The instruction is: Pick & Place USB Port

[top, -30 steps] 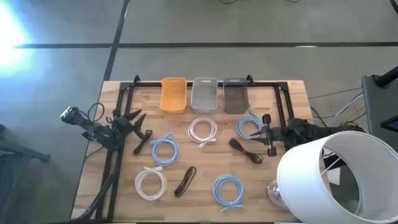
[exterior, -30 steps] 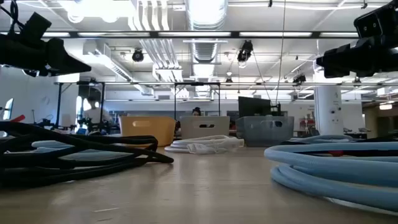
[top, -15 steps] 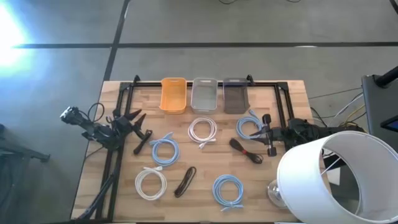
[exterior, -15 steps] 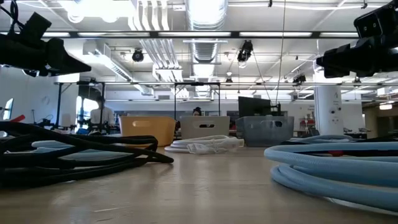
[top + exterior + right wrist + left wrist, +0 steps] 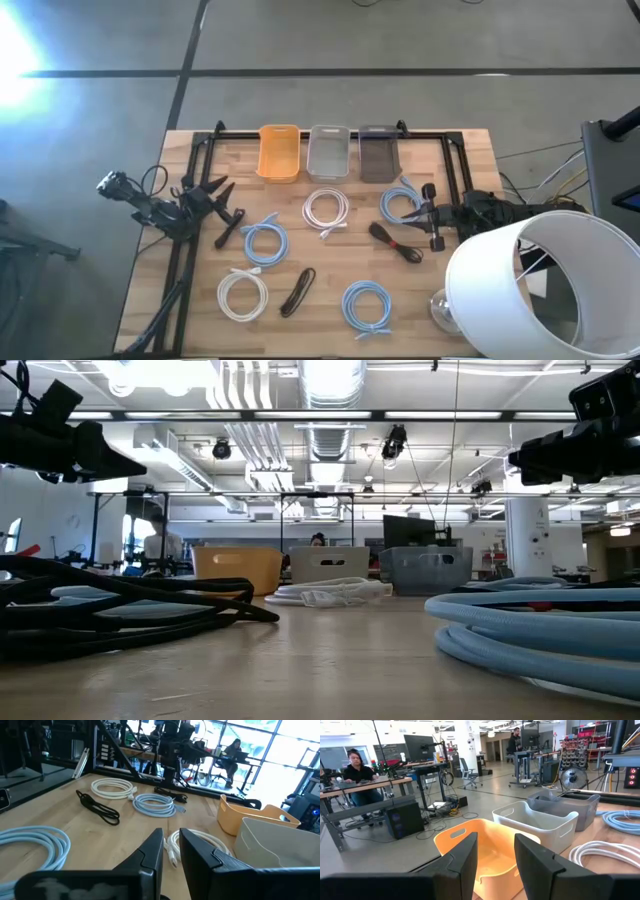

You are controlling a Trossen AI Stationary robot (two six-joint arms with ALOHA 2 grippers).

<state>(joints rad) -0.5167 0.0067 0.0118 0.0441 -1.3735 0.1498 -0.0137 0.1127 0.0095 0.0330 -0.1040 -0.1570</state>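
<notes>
Wooden table [image 5: 330, 330] amid open workshop

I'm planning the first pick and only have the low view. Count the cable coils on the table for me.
Observer: Eight. Three blue cable coils, two white cable coils and three black cable bundles.
Operator: Give me the bin order.
Observer: Along the far edge, left to right from above: orange bin, white bin, dark grey bin.
Operator: Report the left tool.
Observer: The left tool is open and empty, and it points toward the orange bin.
</notes>
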